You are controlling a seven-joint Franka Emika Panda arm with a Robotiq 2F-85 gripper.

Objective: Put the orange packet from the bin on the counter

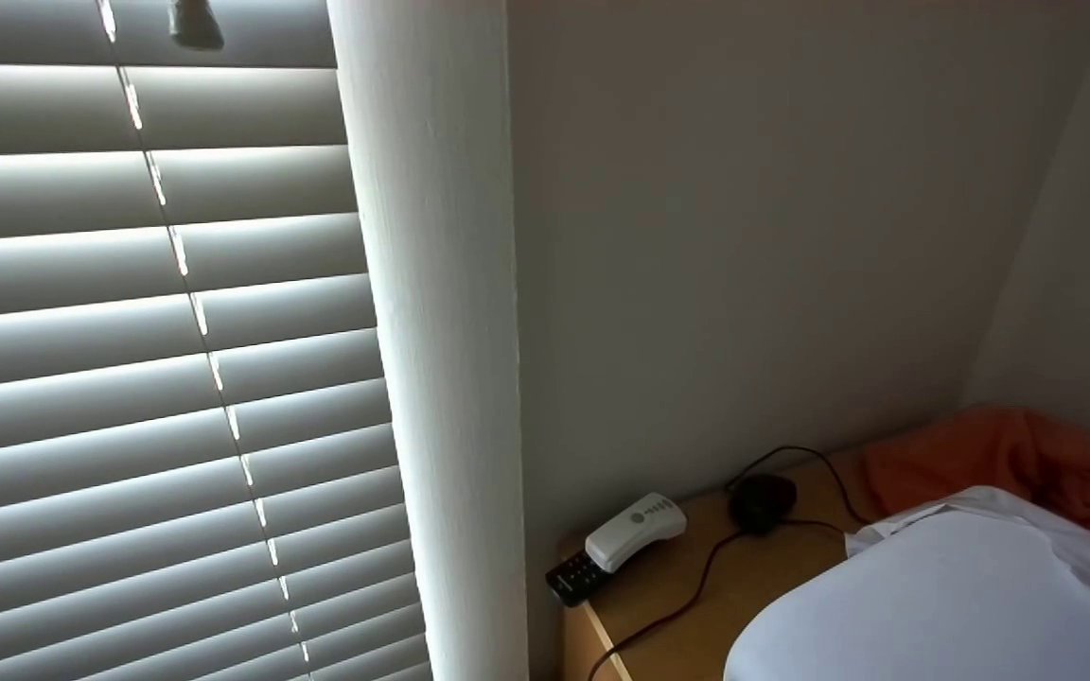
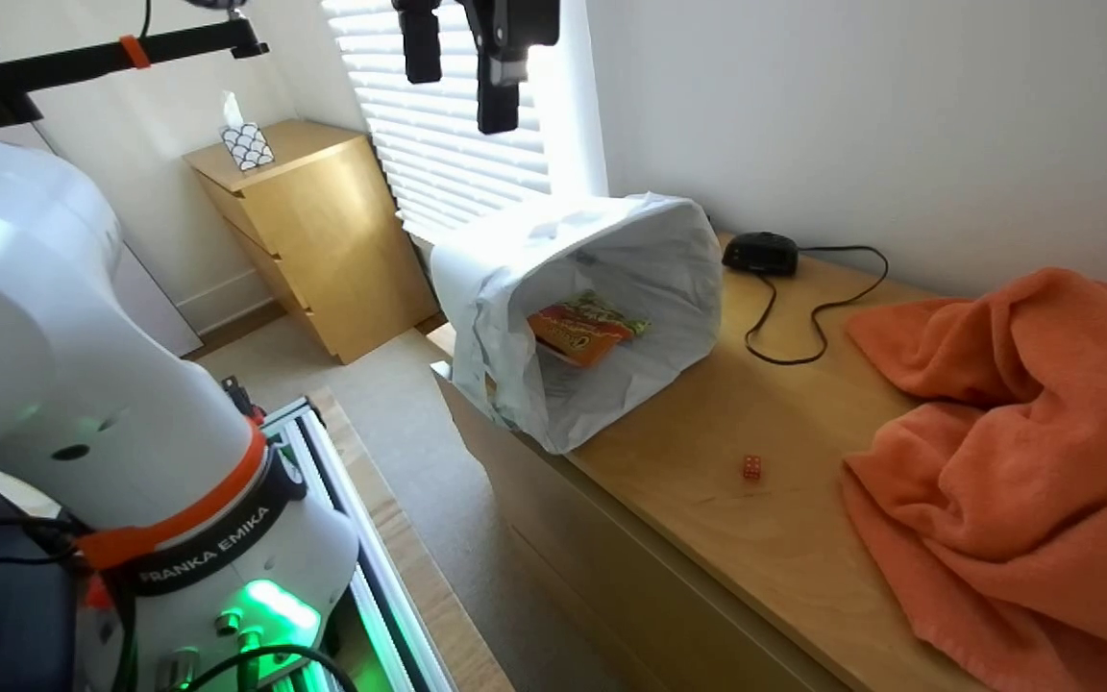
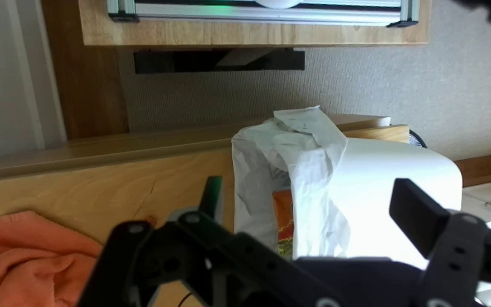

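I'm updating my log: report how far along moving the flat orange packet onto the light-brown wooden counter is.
Done: nothing that shows; the flat orange packet is inside the rounded white bin, which lies on its side on the light-brown wooden counter.
In hand: nothing; the black jaws hang open, clear of the packet.
Left: gripping it, drawing it out, setting it on the counter.

In an exterior view the gripper point(image 2: 459, 104) hangs with its fingers point(image 2: 498, 108) pointing down, their tips set apart. Below the gripper and well off to its side stands the robot's base point(image 2: 299, 553), lit green, the white arm point(image 2: 83, 336) above it. The wrist view shows the fingers parted by a wide gap.
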